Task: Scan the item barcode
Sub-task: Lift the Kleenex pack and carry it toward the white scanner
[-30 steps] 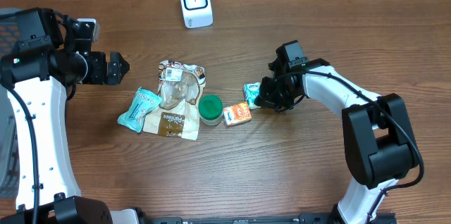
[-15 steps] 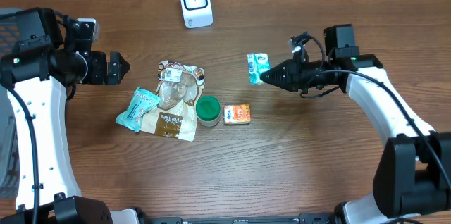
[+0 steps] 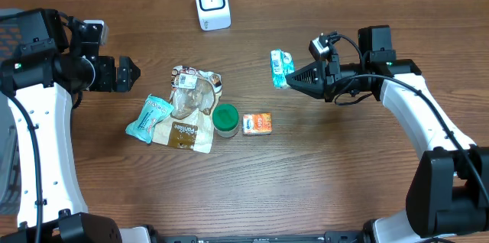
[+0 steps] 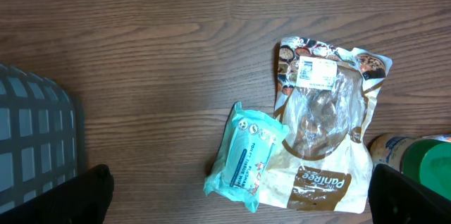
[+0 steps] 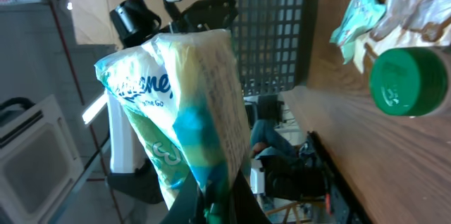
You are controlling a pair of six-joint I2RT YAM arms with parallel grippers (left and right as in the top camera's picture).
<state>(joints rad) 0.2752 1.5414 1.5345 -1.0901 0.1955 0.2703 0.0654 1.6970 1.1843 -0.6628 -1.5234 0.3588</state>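
Teal-and-white tissue packet (image 3: 281,69) is pinched tight in the right gripper (image 3: 289,80), held up off the wooden table (image 3: 321,166), right of the white scanner (image 3: 212,2) and well apart from it. Centre-left lie an orange box (image 3: 257,123), green-lidded jar (image 3: 227,118), brown snack bag (image 3: 192,109) and teal pouch (image 3: 150,118). Far left, the left gripper (image 3: 131,73) hangs wide apart, empty.

brown bag (image 3: 192,121) | teal packet (image 3: 150,118) touching it | green-lidded jar (image 3: 227,118) | orange box (image 3: 257,123)

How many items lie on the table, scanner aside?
4: teal packet, bread bag, green-lidded jar, orange box, clustered centre-left. A fifth pack hangs in the right jaws.
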